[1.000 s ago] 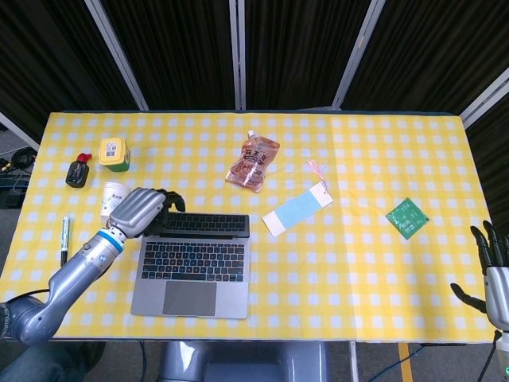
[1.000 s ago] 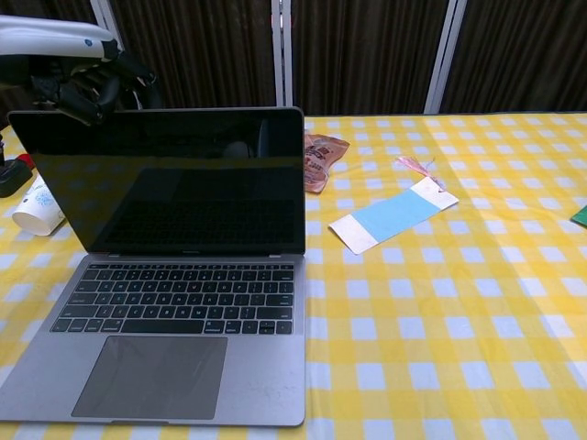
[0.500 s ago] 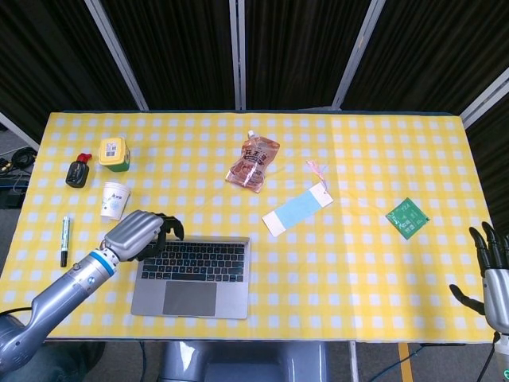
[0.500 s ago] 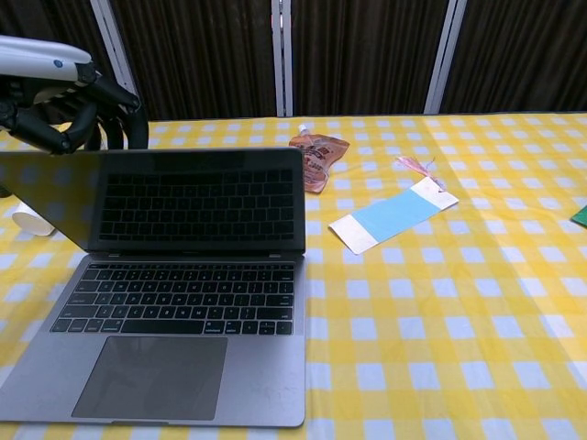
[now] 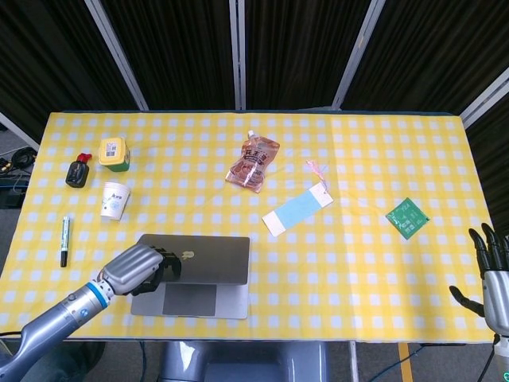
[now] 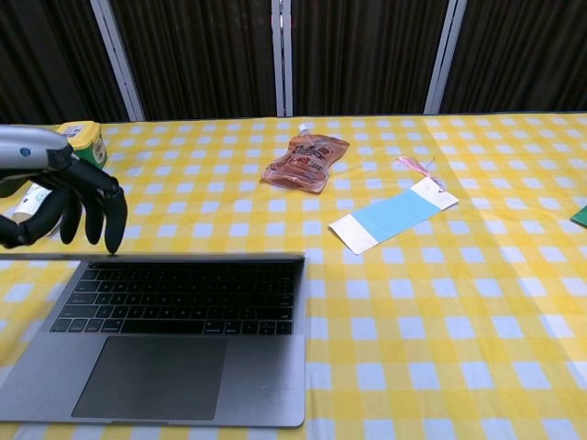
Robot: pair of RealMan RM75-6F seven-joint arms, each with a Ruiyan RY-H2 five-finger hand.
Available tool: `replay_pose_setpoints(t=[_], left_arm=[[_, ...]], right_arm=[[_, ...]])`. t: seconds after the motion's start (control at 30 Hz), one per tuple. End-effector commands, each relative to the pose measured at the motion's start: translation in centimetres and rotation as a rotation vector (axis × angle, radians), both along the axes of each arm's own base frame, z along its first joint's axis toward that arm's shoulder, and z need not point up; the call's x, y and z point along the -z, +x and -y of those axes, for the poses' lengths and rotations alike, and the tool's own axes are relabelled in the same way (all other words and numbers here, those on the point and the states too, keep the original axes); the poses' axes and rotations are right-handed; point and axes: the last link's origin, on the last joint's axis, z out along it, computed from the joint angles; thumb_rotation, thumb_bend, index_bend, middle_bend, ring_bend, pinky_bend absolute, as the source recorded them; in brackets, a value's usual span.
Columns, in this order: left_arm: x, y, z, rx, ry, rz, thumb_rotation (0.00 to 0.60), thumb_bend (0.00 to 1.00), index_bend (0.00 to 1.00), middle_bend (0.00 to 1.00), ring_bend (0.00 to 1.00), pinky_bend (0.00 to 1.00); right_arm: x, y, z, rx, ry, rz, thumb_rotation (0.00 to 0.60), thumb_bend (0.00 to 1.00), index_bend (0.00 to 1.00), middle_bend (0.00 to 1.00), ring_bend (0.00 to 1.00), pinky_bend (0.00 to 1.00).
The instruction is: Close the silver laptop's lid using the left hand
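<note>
The silver laptop [image 5: 203, 259] lies at the table's front left with its lid folded far down, nearly flat over the keyboard [image 6: 174, 298]. In the chest view the lid shows only as a thin edge [image 6: 193, 258] above the keys. My left hand [image 5: 143, 267] presses on the lid's left part, fingers [image 6: 87, 197] curled down onto its top edge. My right hand [image 5: 493, 270] hangs at the table's front right corner, fingers apart, holding nothing.
A paper cup [image 5: 114, 200], yellow-lidded jar [image 5: 114, 153], black object [image 5: 77, 172] and marker [image 5: 64, 239] sit at left. A snack pouch [image 5: 253, 161], blue card [image 5: 297, 211] and green circuit board [image 5: 407, 217] lie further right.
My left hand has pushed the lid forward and down, from upright to nearly flat over the keyboard. The right hand has stayed put.
</note>
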Motion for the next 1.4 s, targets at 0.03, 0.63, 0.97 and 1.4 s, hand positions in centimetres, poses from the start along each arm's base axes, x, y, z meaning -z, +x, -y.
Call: replay_pose_setpoints(t=[0.03,0.63,0.97,1.4], left_arm=[[1.4,-1.2,0.8,-0.017,-0.018,0.009,0.600,1.00,0.42,0.38,0.37,0.41],[8.0,-4.7,2.9,-0.023,-0.075,0.005,0.600,1.00,0.42,0.38,0.37,0.40],[9.9,-5.5,4.0,-0.017,-0.121,-0.023,0.600,1.00,0.42,0.38,0.37,0.40],[1.4,-4.4,1.6,0.019,0.327,0.248,0.600,0.54,0.12,0.05,0.04,0.04]], right_arm=[[0.0,0.0,0.0,0.000,-0.001,-0.001,0.600,0.00,0.07,0.00,0.00,0.00],[0.0,-0.1,0.0,0.004,-0.001,-0.005,0.600,0.00,0.07,0.00,0.00,0.00],[-0.1,-0.1,0.0,0.002,-0.006,-0.004,0.600,0.00,0.07,0.00,0.00,0.00],[-0.3,0.0,-0.1,-0.008,-0.007,0.006,0.600,0.00,0.07,0.00,0.00,0.00]])
